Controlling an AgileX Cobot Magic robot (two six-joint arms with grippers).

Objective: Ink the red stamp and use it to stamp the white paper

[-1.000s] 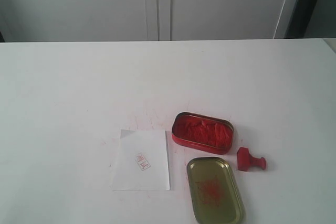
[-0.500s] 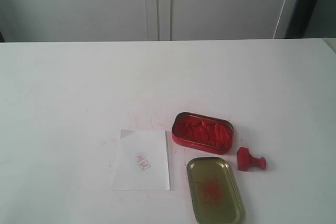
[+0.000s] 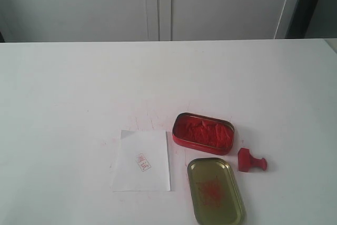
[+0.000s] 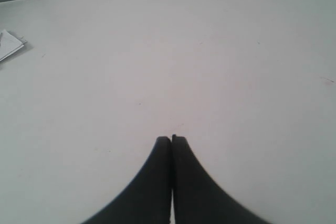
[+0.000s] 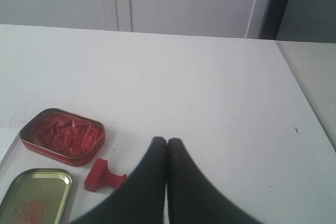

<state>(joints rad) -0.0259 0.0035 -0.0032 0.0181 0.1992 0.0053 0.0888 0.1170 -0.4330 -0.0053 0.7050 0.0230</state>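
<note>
Ink tin: open, held crumpled red paste.
Gold lid: inside-up just beside it, red-smeared, near end at the picture's edge.
Red stamp: on its side, right of both, untouched.
White paper: left of tin, one red imprint, illegible.
Table: far half bare.
Left gripper, right gripper: jaws pressed together, empty.

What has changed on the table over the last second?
Nothing has visibly changed. The red stamp lies on its side beside the open ink tin, untouched. The gold lid and the white paper with its red imprint are where they were.
</note>
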